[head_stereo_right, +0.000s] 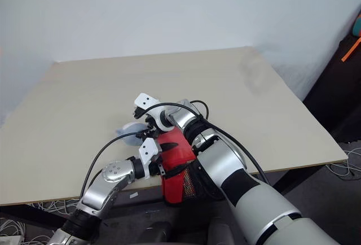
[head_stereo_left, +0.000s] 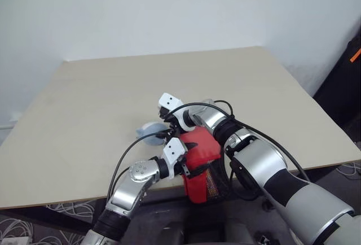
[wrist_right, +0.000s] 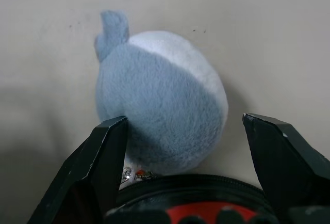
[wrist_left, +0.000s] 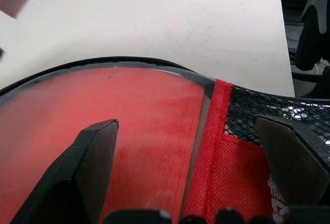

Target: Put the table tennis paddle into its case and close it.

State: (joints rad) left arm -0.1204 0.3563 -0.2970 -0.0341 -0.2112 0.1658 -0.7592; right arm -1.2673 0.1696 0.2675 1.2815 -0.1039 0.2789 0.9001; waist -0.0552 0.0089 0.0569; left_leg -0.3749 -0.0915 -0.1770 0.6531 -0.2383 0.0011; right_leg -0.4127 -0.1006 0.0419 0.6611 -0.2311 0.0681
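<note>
Two grippers work at the table's [head_stereo_left: 84, 98] near edge: the left gripper [wrist_left: 188, 146], fingers spread, straddles the red-fronted case [head_stereo_left: 200, 163] overhanging that edge, while the right gripper [wrist_right: 183, 146], also spread and empty, hovers over a grey-blue plush lump [wrist_right: 162, 105] just beyond the case.

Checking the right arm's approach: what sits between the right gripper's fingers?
The right gripper stands open over a grey-blue plush lump on the table, with the case's zipped rim just below it, in the right wrist view.
</note>
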